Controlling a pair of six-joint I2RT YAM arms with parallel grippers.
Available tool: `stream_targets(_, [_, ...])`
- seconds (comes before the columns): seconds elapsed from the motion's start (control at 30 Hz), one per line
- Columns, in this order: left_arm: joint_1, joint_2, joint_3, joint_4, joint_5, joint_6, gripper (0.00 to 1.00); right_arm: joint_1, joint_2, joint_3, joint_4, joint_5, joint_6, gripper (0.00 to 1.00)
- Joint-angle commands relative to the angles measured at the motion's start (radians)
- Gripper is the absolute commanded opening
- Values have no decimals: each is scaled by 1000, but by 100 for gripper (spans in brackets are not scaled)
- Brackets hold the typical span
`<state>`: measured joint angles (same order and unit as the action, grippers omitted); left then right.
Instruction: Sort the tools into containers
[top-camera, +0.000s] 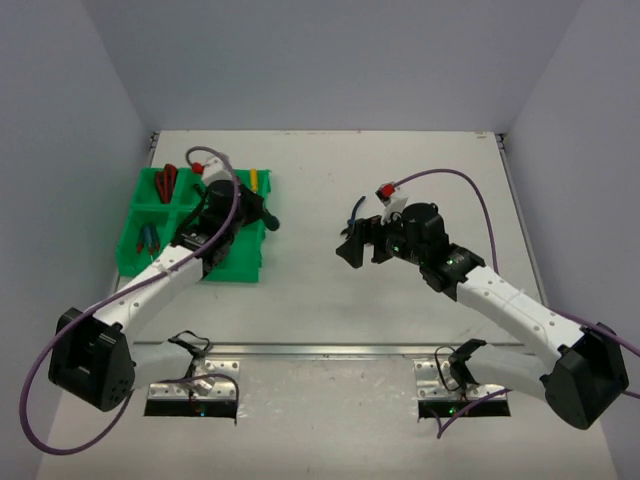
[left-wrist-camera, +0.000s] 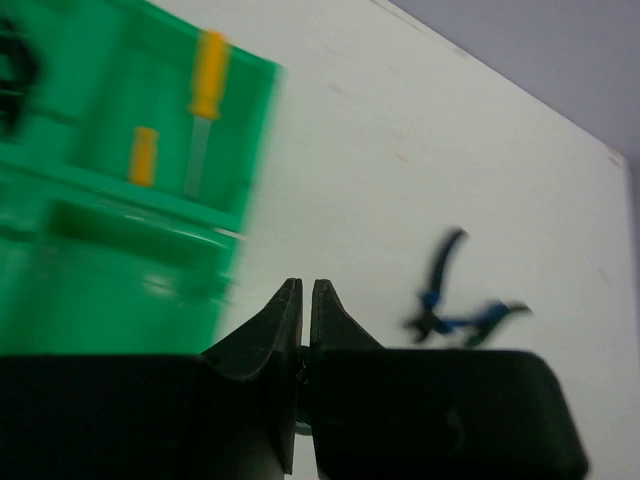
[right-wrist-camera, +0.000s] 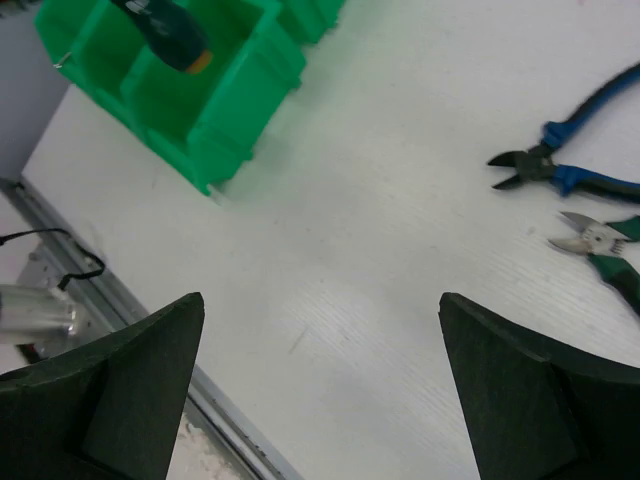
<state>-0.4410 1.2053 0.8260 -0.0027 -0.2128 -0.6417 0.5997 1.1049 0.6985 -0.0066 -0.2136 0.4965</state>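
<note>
Hanging just past the bin's right wall, the left gripper has its jaws closed on a dark-handled tool. In the left wrist view the fingertips meet above bare tabletop beside the bin's edge.

The bin sits by the tabletop's left edge, toward the far corner. Red pliers lie in its far-left compartment. Yellow screwdrivers lie along the far-right one, and a small blue-and-red tool is in the near-left one. The left arm covers the bin's middle from above.

The right gripper hovers near the tabletop's middle, jaws spread wide and empty. In its wrist view the fingers frame bare tabletop. Blue cutters and green pliers lie close together but apart on the tabletop, off to one side of that gap and not between the fingers. From above, only one blue handle and the dark jaws of the blue cutters show just beyond the right gripper, which hides the rest of both tools.

Nothing stands on the tabletop between the bin and the two loose tools. A dark, orange-tipped shape hangs over the bin in the right wrist view; it is the handle of the tool in the left gripper. A purple cable loops over each arm, and a metal rail runs along the near edge.
</note>
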Motion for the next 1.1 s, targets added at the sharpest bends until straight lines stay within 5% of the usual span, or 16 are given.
stream_targets(0.0, [222, -69, 4, -185, -378, 82, 0, -1, -29, 34, -151, 204, -34, 99])
stream_targets(0.27, [425, 71, 78, -184, -551, 97, 0, -1, -39, 18, -148, 162, -50, 99])
stream_targets(0.53, [441, 230, 121, -212, -498, 112, 1, -1, -46, 9, -141, 155, -66, 99])
stream_targets(0.67, [441, 229, 132, -232, -421, 121, 19, -1, -35, 9, -142, 179, -75, 99])
stream_targets(0.8, [417, 149, 123, -236, -332, 123, 49, -5, 23, 48, -186, 253, -67, 99])
stream_targets(0.93, [384, 9, 120, -264, -281, 110, 98, -27, 118, 118, -273, 358, -59, 99])
stream_targets(1.07, [383, -115, 110, -267, -64, 91, 100, -58, 235, 208, -327, 458, -103, 99])
